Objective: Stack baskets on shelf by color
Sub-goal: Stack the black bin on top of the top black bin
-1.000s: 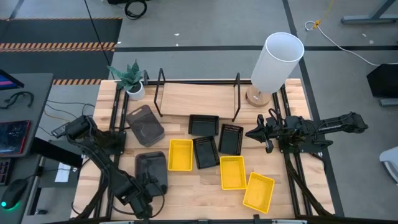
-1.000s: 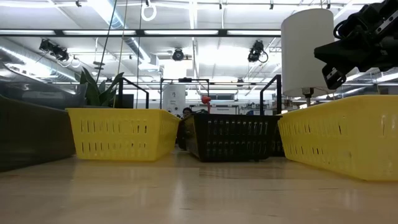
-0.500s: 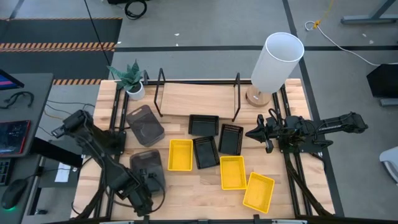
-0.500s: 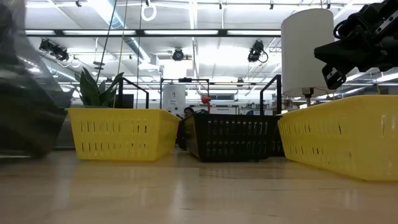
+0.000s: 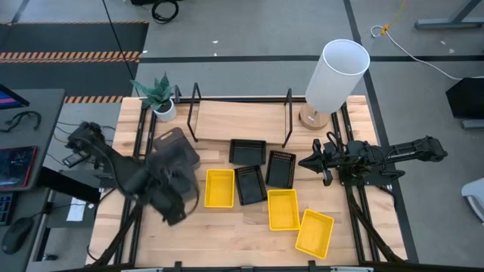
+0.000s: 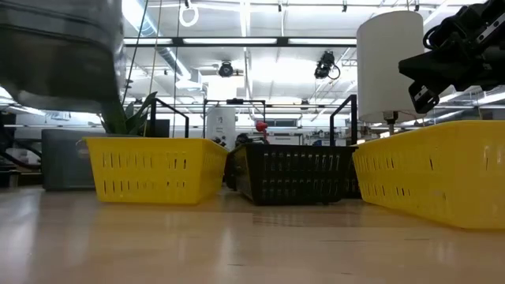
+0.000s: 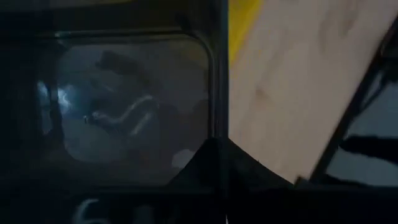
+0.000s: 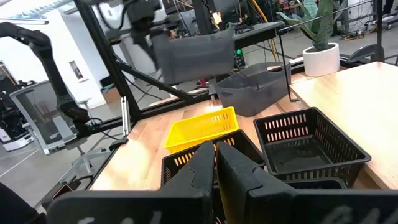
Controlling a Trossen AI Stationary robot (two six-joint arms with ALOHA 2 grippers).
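Observation:
My left gripper [image 5: 169, 198] is shut on a dark grey basket [image 5: 172, 171] and carries it in the air over the table's left side. The right wrist view shows that basket [image 8: 194, 55] hanging under the gripper. A second dark grey basket [image 5: 176, 149] stands on its bottom just beyond it. Three black baskets [image 5: 247, 151] [image 5: 280, 168] [image 5: 249, 184] and three yellow ones [image 5: 219, 187] [image 5: 282, 208] [image 5: 314, 233] lie in the table's middle and near right. The shelf [image 5: 238, 119] stands at the far edge. My right gripper [image 5: 311, 162] is shut, hovering right of the black baskets. My left gripper holds the dark grey basket by one wall [image 7: 217, 106], with the fingers [image 7: 219, 163] astride the rim, one inside and one outside as far as the wrist view shows. It comes from above. The basket is lifted clear of the table and hangs below it.
A tall white lamp [image 5: 335, 72] stands at the far right corner and a potted plant [image 5: 159, 94] at the far left, beside the shelf's end loops. Bare wood lies along the near edge [image 5: 227, 234]. Desks and cables fill the room past the left edge.
My left gripper has lifted the dark grey basket off the near left of the table and swung it up and toward the far edge; it now hangs close above the second grey basket. My right arm has kept still.

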